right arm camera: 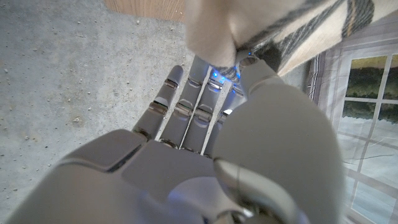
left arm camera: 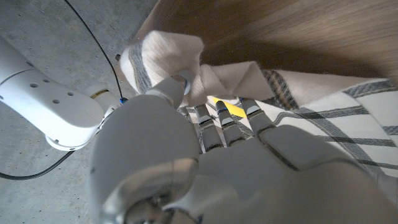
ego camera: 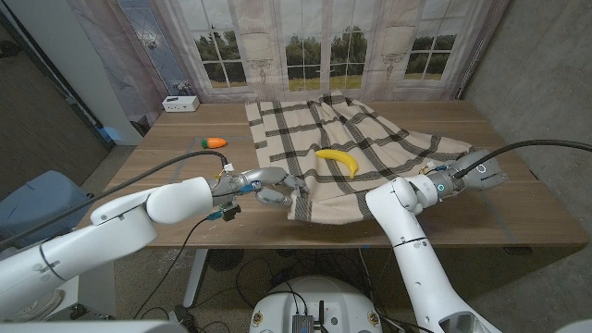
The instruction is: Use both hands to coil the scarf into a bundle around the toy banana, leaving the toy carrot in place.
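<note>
The cream scarf [ego camera: 347, 153] with dark plaid lines lies spread and rumpled across the middle of the table [ego camera: 185, 157], the yellow banana [ego camera: 339, 160] resting on top of it. The left hand [ego camera: 268, 185] pinches the scarf's near corner and the right hand [ego camera: 462, 174] grips its right edge. The orange carrot [ego camera: 214, 142] lies well apart on bare wood to the left.

I see sheer curtains [ego camera: 324, 42] hanging over a printed window backdrop [ego camera: 305, 55] behind my wooden table [ego camera: 499, 199]. The floor [right arm camera: 74, 68] below is grey concrete.

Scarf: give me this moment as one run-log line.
left hand grips scarf corner | right hand grips other corner | banana on scarf | carrot apart
</note>
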{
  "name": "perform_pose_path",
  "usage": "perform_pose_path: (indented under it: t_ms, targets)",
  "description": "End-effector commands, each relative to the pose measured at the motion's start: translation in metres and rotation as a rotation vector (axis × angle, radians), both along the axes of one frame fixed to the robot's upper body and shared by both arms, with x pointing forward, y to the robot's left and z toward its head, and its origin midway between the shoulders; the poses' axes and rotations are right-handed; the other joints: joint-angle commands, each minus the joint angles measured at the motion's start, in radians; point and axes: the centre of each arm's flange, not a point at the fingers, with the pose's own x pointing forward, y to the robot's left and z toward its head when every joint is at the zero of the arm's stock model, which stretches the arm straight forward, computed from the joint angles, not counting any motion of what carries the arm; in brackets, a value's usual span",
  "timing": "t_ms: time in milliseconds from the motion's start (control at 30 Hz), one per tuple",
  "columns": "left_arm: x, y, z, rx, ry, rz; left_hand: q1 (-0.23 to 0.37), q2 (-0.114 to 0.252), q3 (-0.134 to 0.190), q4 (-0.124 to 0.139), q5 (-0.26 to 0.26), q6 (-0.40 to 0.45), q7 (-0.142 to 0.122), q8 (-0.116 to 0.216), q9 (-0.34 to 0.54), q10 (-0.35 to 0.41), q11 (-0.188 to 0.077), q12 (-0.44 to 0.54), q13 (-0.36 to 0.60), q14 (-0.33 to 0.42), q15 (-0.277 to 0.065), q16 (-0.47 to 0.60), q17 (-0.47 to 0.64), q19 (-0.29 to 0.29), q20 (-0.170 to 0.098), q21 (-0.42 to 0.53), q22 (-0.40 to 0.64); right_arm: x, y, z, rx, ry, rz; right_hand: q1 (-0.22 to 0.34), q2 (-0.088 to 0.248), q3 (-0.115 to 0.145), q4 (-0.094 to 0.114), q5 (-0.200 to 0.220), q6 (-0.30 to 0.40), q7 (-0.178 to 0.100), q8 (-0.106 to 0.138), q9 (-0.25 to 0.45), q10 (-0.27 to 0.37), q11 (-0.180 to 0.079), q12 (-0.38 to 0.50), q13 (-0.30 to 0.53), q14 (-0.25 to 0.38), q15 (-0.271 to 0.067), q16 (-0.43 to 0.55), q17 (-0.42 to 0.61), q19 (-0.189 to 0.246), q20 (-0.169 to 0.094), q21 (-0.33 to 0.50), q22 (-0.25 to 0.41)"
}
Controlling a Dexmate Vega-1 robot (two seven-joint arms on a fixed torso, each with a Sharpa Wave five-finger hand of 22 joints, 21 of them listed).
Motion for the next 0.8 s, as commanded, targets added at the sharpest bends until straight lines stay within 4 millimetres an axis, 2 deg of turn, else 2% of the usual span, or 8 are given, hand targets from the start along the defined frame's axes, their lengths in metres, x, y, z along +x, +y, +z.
perform_pose_path:
  t_ms: [33, 467, 800]
  targets:
    - [-0.023, 0.007, 0.004, -0.026, 0.073, -0.168, 0.003, -0.012, 0.013, 0.002, 0.016, 0.135, 0.139, 0.013, 0.012, 0.019, 0.003, 0.003, 0.003, 0.014, -0.025, -0.003, 0.002, 0.001, 0.011, 0.002, 0.004, -0.006, -0.005, 0.014, 0.017, -0.087, -0.014, -0.003, -0.008, 0.009, 0.001, -0.002, 0.047, 0.049, 0.008, 0.006, 0.002, 0.006, 0.001, 0.005, 0.006, -0.091, -0.001, 0.007, -0.003, 0.001, 0.008, 0.003]
    - [-0.041, 0.024, 0.000, -0.121, 0.072, -0.241, -0.003, -0.019, 0.025, 0.007, 0.036, 0.134, 0.143, 0.029, 0.031, 0.040, 0.002, 0.005, 0.004, 0.020, -0.024, -0.003, 0.003, -0.002, 0.016, 0.002, 0.005, -0.001, -0.002, 0.029, 0.036, -0.240, 0.096, -0.003, -0.011, 0.021, 0.000, -0.012, 0.050, 0.058, 0.011, 0.011, 0.004, 0.014, 0.001, 0.008, 0.007, -0.089, -0.001, 0.020, -0.007, 0.006, 0.011, 0.003]
    - [-0.049, 0.050, 0.003, -0.209, -0.066, 0.016, -0.008, -0.024, 0.033, 0.009, 0.049, 0.135, 0.141, 0.039, 0.043, 0.040, 0.001, 0.001, 0.004, 0.019, -0.030, -0.006, 0.003, -0.002, 0.014, 0.003, 0.006, 0.000, -0.001, 0.052, 0.066, -0.361, 0.246, -0.002, -0.010, 0.029, 0.000, -0.020, 0.045, 0.062, 0.011, 0.016, 0.001, 0.018, 0.002, 0.013, 0.004, -0.084, 0.003, 0.037, -0.010, 0.009, 0.013, 0.004]
